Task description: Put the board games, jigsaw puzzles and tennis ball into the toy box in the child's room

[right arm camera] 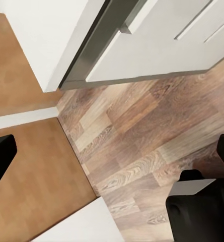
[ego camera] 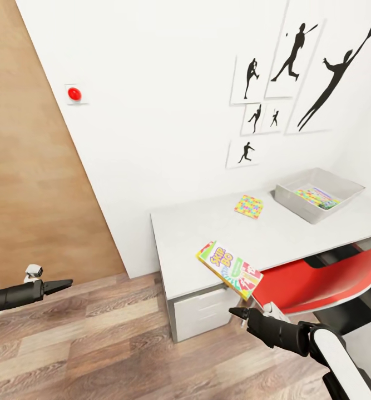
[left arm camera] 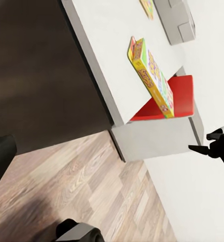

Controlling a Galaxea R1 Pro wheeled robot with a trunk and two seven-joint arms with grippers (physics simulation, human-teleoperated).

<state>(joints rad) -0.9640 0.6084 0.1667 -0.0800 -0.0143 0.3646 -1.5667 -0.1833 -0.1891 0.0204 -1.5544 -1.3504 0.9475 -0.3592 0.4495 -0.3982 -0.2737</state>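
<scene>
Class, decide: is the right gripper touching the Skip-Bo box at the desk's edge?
Apart. The left wrist view shows the desk's grey panel between the right gripper and the Skip-Bo box, which overhangs the desk.

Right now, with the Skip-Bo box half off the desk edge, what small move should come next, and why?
Probably bring the right gripper up to the Skip-Bo box. It lies tilted, overhanging the table edge above the red chair, and that gripper hangs just below it, holding nothing. The toy box already holds one jigsaw puzzle; another lies on the table.
</scene>
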